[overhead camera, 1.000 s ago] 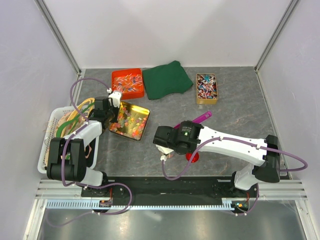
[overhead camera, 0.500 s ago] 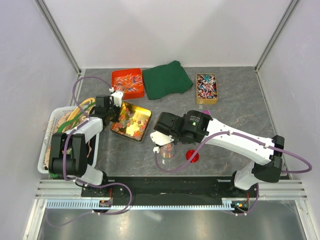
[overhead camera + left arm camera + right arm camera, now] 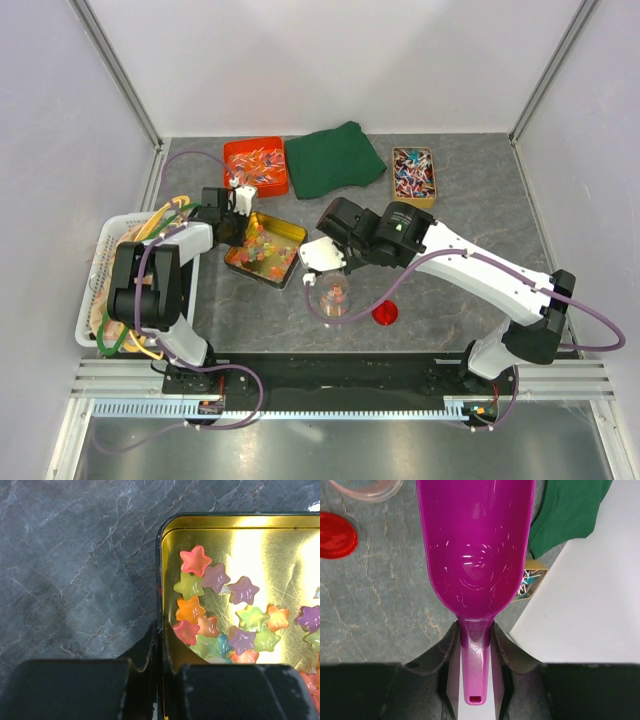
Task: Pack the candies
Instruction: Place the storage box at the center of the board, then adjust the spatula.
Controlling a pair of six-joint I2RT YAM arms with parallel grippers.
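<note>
The candies (image 3: 215,612), star-shaped pieces in orange, yellow, pink, green and purple, are gathered on the shiny floor of the gold tin (image 3: 260,540). The nearest of them lie just ahead of the left gripper (image 3: 159,675), on the inner side of the tin's wall. That wall is pinched between the two black fingers (image 3: 75,690), one set outside over the grey table (image 3: 75,555) and the other inside the tin. A few more coloured pieces are seen in the clear jar (image 3: 335,298), which stands apart from the tin, nearer the arms' bases. A red lid (image 3: 384,314) lies just beside the jar on its right.

The left arm is stretched forward along the table's left side, past the white basket (image 3: 90,295), and its wrist is turned to the right toward the tin.

The right gripper (image 3: 475,635) is clamped on the handle of a magenta scoop (image 3: 475,545), whose bowl is seen to be empty. The right arm is reached diagonally from its base toward the middle of the table, with the wrist held to the right of the tin and just beyond the jar as seen from above. In the right wrist view the jar's rim is seen off to the upper left of the scoop's bowl, not under it.
</note>
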